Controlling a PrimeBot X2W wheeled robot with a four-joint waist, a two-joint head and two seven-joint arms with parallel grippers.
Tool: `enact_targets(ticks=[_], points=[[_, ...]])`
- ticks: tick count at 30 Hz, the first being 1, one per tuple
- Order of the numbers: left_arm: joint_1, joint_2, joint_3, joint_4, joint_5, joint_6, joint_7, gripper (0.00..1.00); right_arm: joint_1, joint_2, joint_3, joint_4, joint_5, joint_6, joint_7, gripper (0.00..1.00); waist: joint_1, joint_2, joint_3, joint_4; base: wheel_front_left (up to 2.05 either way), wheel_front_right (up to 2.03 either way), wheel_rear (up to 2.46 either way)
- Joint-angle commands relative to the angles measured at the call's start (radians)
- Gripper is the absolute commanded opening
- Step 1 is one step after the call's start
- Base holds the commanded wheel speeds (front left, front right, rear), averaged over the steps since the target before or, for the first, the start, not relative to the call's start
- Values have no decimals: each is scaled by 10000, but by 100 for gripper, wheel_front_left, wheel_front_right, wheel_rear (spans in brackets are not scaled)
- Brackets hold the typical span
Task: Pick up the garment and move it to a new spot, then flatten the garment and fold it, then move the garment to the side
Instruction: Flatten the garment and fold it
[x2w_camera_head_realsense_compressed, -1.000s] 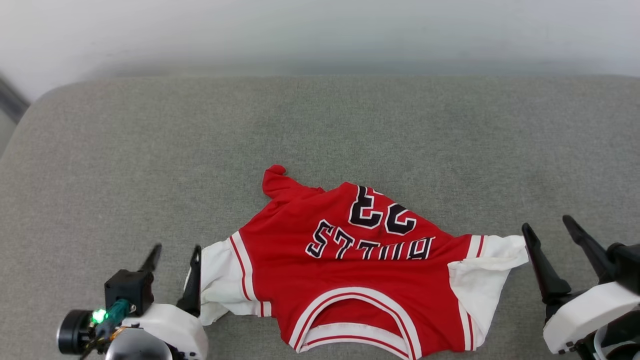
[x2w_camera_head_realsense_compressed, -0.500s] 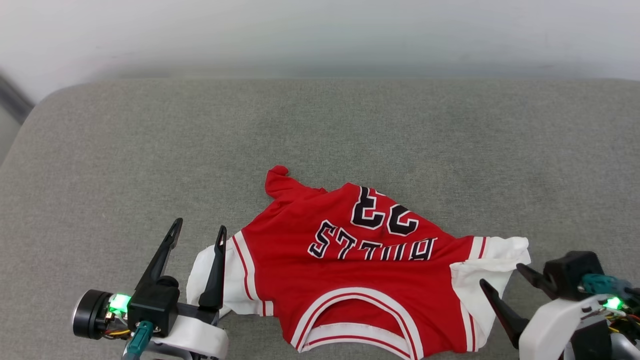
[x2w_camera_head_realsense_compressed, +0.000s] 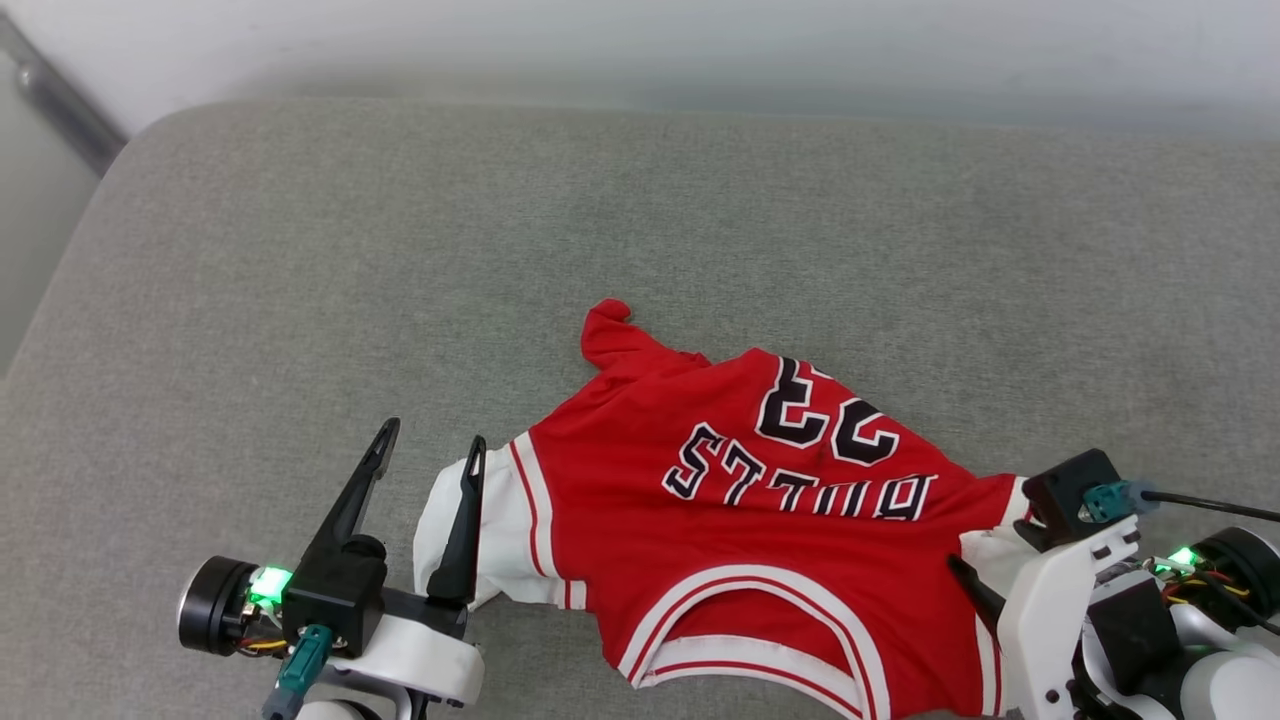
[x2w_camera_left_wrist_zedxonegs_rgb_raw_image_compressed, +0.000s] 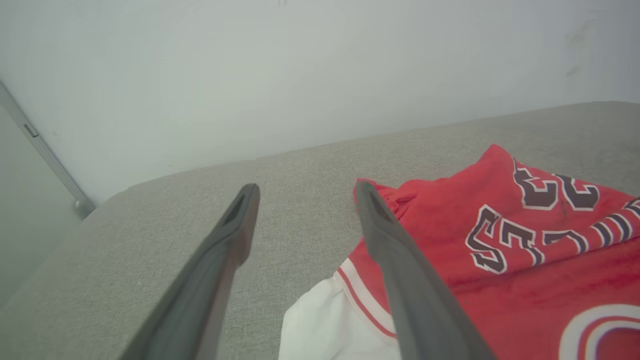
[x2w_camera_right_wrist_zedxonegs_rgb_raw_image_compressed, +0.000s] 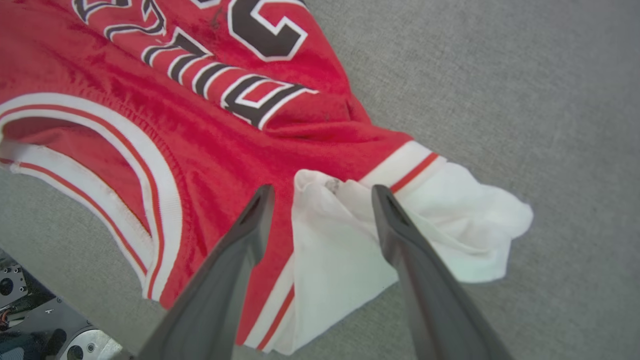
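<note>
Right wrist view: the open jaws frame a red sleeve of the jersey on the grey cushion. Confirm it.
Wrong on colour. The sleeve framed by the right gripper, jaws open, is white; only the jersey body is red. The right wrist view shows it.

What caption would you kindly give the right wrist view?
Open right gripper poised over the white sleeve of the garment on grey fabric surface.

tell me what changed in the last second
Both open grippers moved in on the garment: the left gripper advanced beside one white sleeve, the right gripper swung inward over the other sleeve. Nothing gripped. The garment lies as before; the camera shifted.
</note>
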Motion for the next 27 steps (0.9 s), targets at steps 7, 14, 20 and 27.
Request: enact_targets(ticks=[7,14,20,27], points=[[-159,-130,47,153,77,-111,-27,100,-123,-45,110,472,-173,-7,-50,100,0,0,126,244,0,0,0],[-205,-233,122,296,81,-190,-28,100,-79,-52,93,414,-180,-7,39,0,0,0,157,110,0,0,0],[-184,-242,271,381,76,-261,-28,100,-41,-172,-117,257,-78,-7,-165,0,0,0,75,-156,0,0,0],[38,-241,519,416,26,-311,-27,100,856,-383,-1663,-596,270,-7,-341,0,0,0,-61,-605,0,0,0]])
